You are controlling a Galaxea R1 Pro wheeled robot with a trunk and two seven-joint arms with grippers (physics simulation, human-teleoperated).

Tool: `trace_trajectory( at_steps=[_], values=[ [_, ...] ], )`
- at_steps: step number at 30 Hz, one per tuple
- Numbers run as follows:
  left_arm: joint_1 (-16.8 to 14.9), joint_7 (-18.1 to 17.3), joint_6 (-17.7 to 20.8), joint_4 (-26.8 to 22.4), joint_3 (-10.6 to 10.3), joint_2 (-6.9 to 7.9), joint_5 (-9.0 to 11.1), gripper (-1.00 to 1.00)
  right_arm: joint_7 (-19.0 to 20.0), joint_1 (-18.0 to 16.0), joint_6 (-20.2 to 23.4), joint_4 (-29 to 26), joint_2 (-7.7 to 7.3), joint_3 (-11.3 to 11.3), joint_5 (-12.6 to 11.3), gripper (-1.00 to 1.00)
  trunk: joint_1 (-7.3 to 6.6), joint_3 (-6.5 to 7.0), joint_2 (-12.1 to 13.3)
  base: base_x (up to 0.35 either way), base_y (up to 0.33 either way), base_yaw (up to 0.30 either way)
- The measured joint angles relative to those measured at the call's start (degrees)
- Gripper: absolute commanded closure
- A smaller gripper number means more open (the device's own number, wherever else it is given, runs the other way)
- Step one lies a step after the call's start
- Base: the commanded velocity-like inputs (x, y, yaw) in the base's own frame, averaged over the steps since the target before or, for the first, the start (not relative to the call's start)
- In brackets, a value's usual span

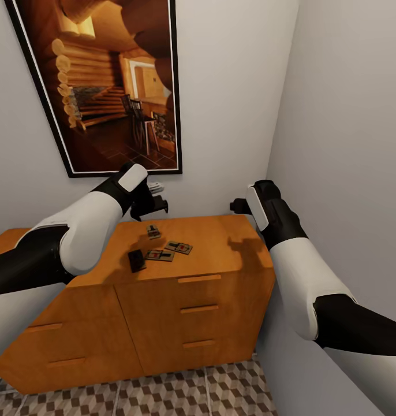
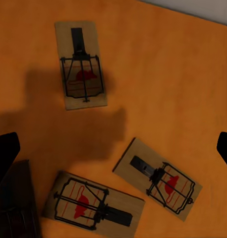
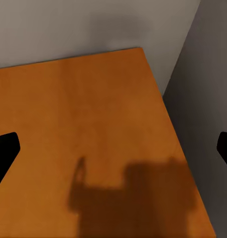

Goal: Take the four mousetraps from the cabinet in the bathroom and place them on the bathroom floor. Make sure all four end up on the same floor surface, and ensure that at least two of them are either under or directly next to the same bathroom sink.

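Observation:
Four mousetraps lie on top of the orange wooden cabinet [image 1: 232, 237]. One mousetrap [image 1: 153, 231] is farthest back, a second [image 1: 179, 247] and third [image 1: 160, 255] lie side by side, and a dark one [image 1: 136, 260] sits nearest the front. My left gripper [image 1: 154, 203] hovers open above them. Its wrist view looks straight down on three traps [image 2: 83, 64] [image 2: 157, 178] [image 2: 92, 208] and the dark one [image 2: 14, 203]. My right gripper [image 1: 239, 205] hangs open over the bare right end of the cabinet top [image 3: 93, 114]. The bathroom floor [image 1: 221, 387] shows below the cabinet. The sink is out of view.
A framed picture of a log cabin interior [image 1: 105, 86] hangs on the wall behind the cabinet. A grey side wall [image 1: 348, 144] closes in tightly on the right, with a gap left at the cabinet's end. The cabinet has several drawers [image 1: 198, 309] facing me.

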Motion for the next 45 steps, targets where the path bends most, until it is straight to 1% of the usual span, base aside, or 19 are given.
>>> trace_trajectory(
  at_steps=[8,21,32,34,37,45],
  values=[
    [0.03,0.55,0.01,-0.02,-0.01,0.02,0.49,-1.0,0.0,0.02,0.06,-0.2,0.13,0.01,0.01,-1.0,0.0,0.0,0.0,0.0,0.0,0.0],
    [0.04,4.07,0.15,0.02,-0.03,0.08,0.67,-1.0,0.03,0.0,0.23,-0.28,0.0,0.07,-0.06,-1.0,0.0,0.0,0.0,0.0,0.0,0.0],
    [0.04,5.53,0.26,0.02,-0.01,0.16,0.69,-1.0,0.16,-0.18,0.57,-0.25,0.11,0.08,-0.44,-1.0,0.0,0.0,0.0,0.0,0.0,0.0],
    [0.04,5.6,0.27,0.02,0.0,0.16,0.7,-1.0,0.17,-0.2,0.63,-0.12,0.12,0.05,-1.05,-1.0,0.0,0.0,0.0,0.0,0.0,0.0],
    [0.04,5.66,0.27,0.02,0.01,0.17,0.7,-1.0,0.18,-0.22,0.75,0.06,0.09,0.04,-2.87,-1.0,0.0,0.0,0.0,0.0,0.0,0.0],
    [0.04,5.71,0.38,0.02,0.01,0.22,0.7,-1.0,0.19,-0.44,0.93,2.27,-0.11,0.48,-10.59,-1.0,0.0,0.0,0.0,0.0,0.0,0.0]
  ],
)
